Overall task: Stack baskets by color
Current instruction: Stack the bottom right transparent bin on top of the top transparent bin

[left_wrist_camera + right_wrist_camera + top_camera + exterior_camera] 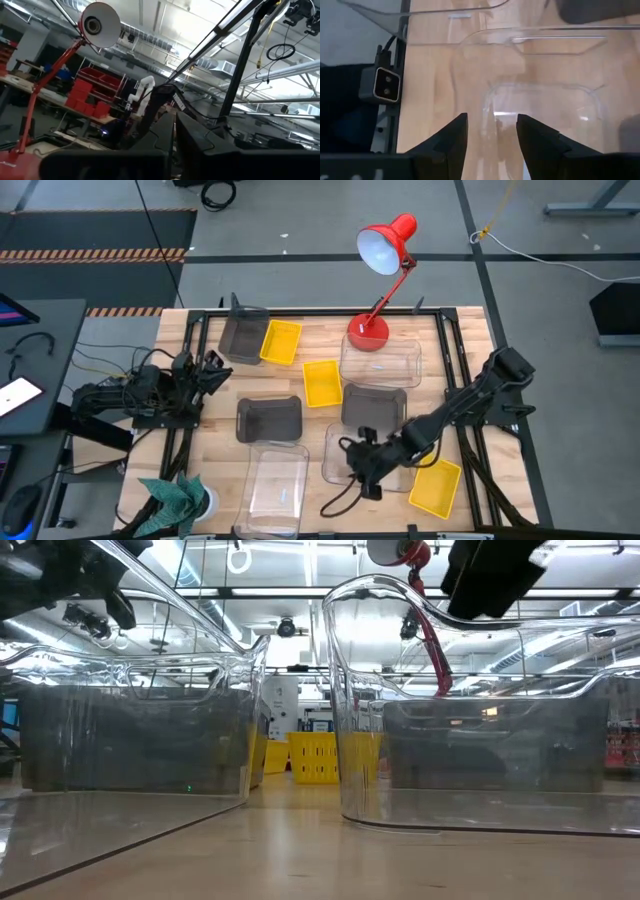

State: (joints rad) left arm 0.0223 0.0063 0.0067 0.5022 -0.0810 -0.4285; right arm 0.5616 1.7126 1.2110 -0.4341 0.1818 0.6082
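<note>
Right gripper [362,463] is down low at the front of the tabletop [320,345], fingers [451,140] part open over the rim of a clear basket [352,455]. The right wrist view shows that rim passing between the two dark fingers with nothing pinched.

The other baskets lie scattered. A second clear basket [277,485] sits at the front, well left of the gripper, and a third [380,360] stands at the back, just beside the red lamp [385,250]. Three smoky grey ones: one at the back left [243,335], one mid-table [268,420], one [374,405] just behind the gripper's basket. Yellow: two near the middle and back [281,342] [321,382], one at the front right [436,487]. Nothing looks stacked from above.

These tubs look light, thin-walled and slick, stiff enough at the rim but likely to flex or skid if pushed. A pinch on a short-side rim seems the best hold.

Left gripper [205,375] waits at the left edge, fingers pressed together, holding nothing that shows; its wrist view points up at the lamp and ceiling.

The clear walls are hard to read: in the low view two of them fill the frame and blur everything behind. The right gripper hides part of its own basket from above.
</note>
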